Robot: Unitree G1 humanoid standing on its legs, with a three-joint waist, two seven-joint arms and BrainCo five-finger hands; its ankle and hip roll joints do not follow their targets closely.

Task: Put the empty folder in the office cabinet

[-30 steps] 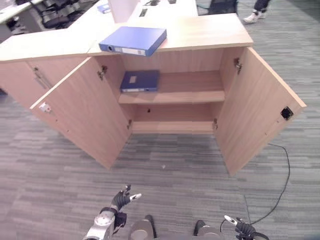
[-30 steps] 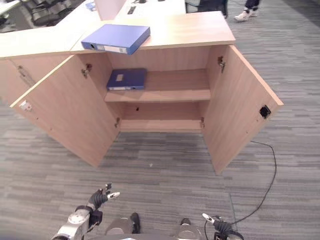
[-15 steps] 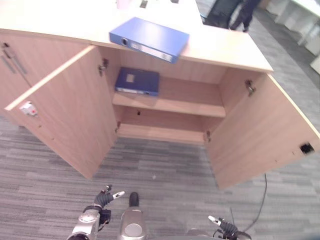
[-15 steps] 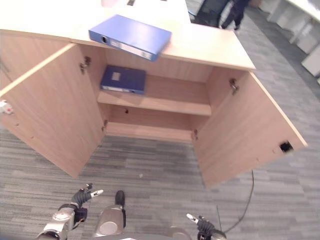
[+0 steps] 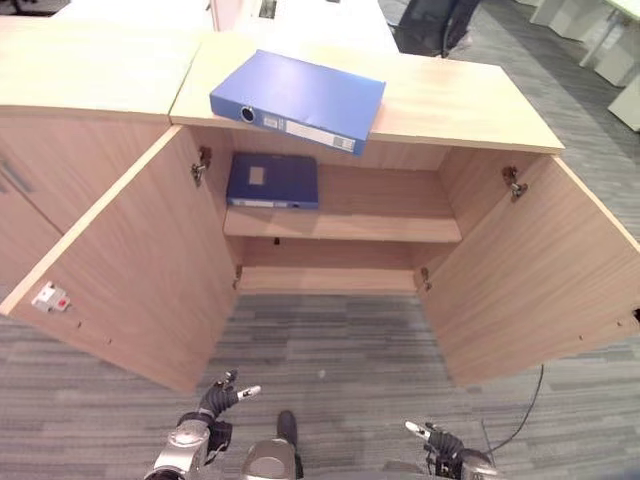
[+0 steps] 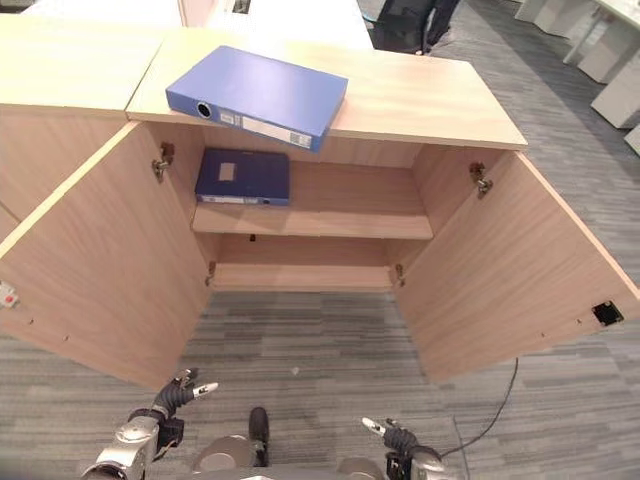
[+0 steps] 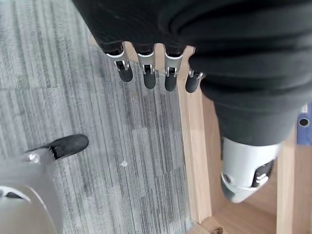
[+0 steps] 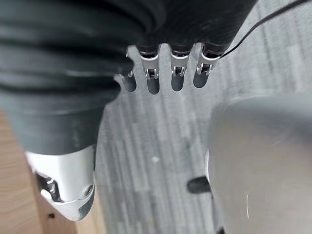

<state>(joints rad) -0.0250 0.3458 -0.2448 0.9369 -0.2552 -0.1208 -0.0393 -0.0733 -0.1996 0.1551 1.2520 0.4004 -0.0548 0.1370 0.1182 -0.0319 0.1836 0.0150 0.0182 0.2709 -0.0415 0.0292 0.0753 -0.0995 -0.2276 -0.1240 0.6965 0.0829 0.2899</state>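
Blue folder lay flat on cabinet top, near front edge, its corner overhanging the open cabinet; a 2nd folder sat at the shelf's left end. Left hand & right hand hung low, fingers relaxed, holding nothing. Prob light, stiff, slick — best gripped at the spine.

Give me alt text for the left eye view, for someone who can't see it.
A light wooden office cabinet stands with both doors open; one blue ring-binder folder lies on top, a darker blue folder lies flat on the upper shelf. Low over grey carpet, the left hand and right hand are open, holding nothing.
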